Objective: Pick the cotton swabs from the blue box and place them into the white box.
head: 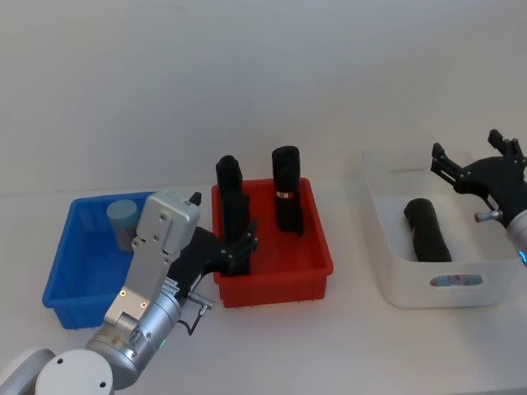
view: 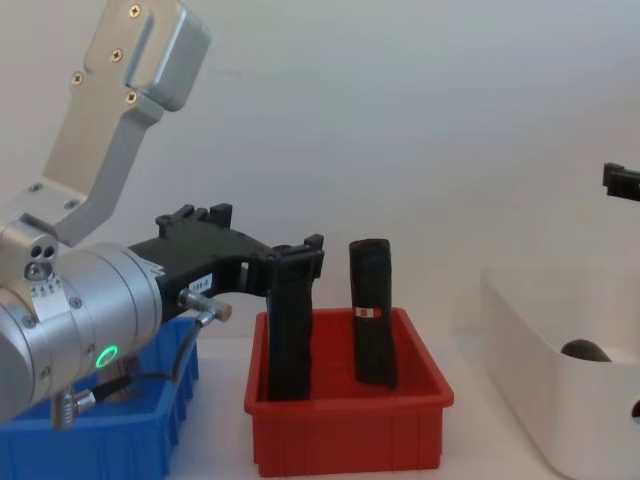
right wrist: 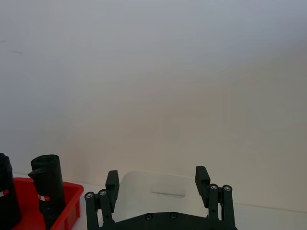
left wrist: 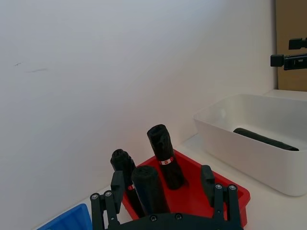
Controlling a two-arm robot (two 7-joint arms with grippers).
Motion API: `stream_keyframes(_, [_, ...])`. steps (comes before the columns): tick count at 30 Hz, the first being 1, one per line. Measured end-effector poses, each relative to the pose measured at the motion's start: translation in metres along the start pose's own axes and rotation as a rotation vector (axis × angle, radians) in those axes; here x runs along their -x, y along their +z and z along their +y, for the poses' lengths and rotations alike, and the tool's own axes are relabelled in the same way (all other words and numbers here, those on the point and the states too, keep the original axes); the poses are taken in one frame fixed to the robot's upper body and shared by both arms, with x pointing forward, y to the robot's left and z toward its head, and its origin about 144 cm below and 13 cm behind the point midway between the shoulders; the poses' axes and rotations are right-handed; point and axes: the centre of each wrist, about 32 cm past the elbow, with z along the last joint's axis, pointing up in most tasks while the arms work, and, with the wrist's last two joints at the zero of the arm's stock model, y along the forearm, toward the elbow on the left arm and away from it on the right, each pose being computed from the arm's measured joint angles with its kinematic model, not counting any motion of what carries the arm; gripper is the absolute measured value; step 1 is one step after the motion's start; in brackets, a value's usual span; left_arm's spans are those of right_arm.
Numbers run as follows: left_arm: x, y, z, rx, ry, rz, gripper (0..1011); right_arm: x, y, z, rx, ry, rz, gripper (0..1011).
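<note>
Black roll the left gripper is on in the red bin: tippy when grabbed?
Probably. The black roll stands tall and narrow, leaning in the red bin, so it may topple. Its wrinkled surface suggests some give between the left gripper fingers.

Your left tool [head: 240,247] reaches forward with fingers open around a black roll [head: 234,210]; your right tool [head: 478,169] hovers, fingers spread.

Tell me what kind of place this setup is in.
Probably a lab or test bench for robot sorting practice, not a home. A plain white table against a bare white wall holds only a blue box, a red bin and a white box, with staged items such as black rolls.
</note>
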Motion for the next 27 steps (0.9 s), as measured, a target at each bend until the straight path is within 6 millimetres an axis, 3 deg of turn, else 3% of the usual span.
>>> stream_keyframes(27, [0.0, 0.0, 0.0, 0.0, 0.0, 0.0, 1004, 0.0, 0.0, 0.0, 0.0, 0.0, 0.0, 1002])
